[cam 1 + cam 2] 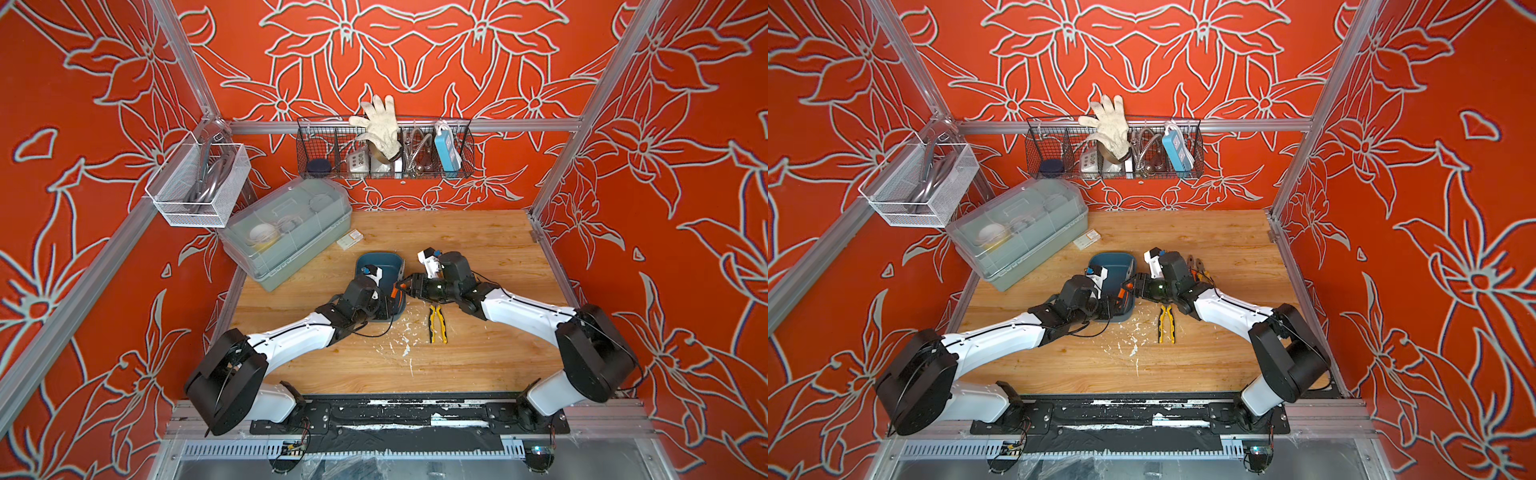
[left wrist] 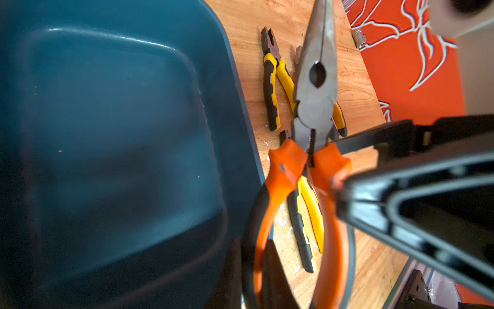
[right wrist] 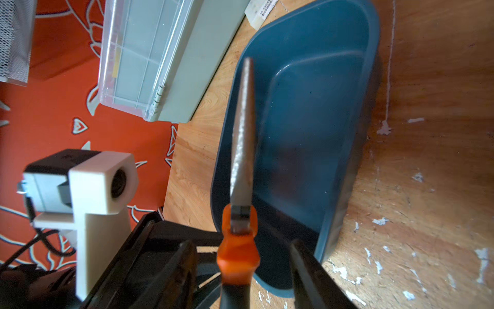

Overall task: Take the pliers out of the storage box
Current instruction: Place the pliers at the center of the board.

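**A:** Where are the long-nose pliers (image 2: pixel 315 107)?

**B:** Lifted off the wood at the right rim of the storage box (image 1: pixel 384 266), near its front corner. They have orange-and-black handles and a grey nose closed to a point.

**A:** Who has them?

**B:** The left gripper (image 1: pixel 390 300). Its jaws are pressed together on the handles, low down (its own wrist view cuts the contact off, so I cannot tell which handle it bears on).

**A:** And the right gripper (image 3: pixel 242 248)?

**B:** Spread. Its fingers (image 3: pixel 184 267) stand either side of the handles' orange shoulders. The right wrist view shows a gap on each side.

**A:** The box itself?

**B:** It sits on the table (image 1: pixel 478 365), and its blue floor shows in both wrist views. The left arm reaches over its near end.

**A:** Any other pliers?

**B:** The yellow-and-black pliers (image 1: pixel 437 326) lie flat just right of the box's front corner, among white flecks, with the nose toward the back wall. Three more pliers (image 1: pixel 1196 266) lie farther back on that side, mostly hidden under the right arm in a top view.

**A:** And farther out?

**B:** A grey lidded container (image 1: pixel 286 232) sits behind and left of the box, near it but not touching. A wire basket (image 1: pixel 384 166) hangs on the back wall with a white glove (image 1: pixel 380 120) poking out.
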`<action>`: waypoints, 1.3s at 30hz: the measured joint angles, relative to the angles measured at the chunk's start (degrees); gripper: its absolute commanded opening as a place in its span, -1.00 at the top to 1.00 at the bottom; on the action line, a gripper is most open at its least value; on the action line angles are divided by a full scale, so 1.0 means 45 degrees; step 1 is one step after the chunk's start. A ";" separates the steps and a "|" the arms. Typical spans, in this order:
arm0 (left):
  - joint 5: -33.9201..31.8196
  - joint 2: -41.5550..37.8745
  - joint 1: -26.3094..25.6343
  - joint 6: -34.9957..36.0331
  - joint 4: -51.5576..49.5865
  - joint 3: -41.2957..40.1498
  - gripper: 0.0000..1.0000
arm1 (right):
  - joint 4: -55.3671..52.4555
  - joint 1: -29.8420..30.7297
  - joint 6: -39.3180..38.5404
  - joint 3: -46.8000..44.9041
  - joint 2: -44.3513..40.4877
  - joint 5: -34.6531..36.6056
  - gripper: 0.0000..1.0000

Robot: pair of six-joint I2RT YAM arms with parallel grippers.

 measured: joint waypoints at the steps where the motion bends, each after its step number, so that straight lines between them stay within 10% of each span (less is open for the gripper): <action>1: -0.0005 0.0000 0.0000 0.0005 -0.0005 0.0005 1.00 | 0.0000 0.0034 0.0029 0.0083 0.0136 0.0015 -0.06; 7: -0.0010 0.0005 0.0000 0.0034 -0.0073 0.0112 1.00 | 0.0044 0.0301 0.0151 0.0486 0.0801 0.0015 0.19; 14: -0.0053 0.0024 0.0000 0.0151 -0.0209 0.0141 1.00 | -0.0019 0.0359 0.0151 0.0563 0.0874 0.0073 0.98; 22: -0.0369 0.0015 -0.0058 0.0049 -0.0282 0.0185 0.24 | -0.0952 0.0374 -0.0325 0.0568 0.0758 0.0602 1.00; 32: -0.0933 0.0010 -0.0058 -0.0010 -0.0461 0.0452 0.22 | -0.6810 -0.3283 -0.3871 0.1190 -0.2948 0.3895 1.00; 39: -0.0942 0.0024 -0.0058 -0.0015 -0.0466 0.0457 0.26 | -1.0316 -0.5401 -0.5435 0.2880 -0.2176 0.6543 1.00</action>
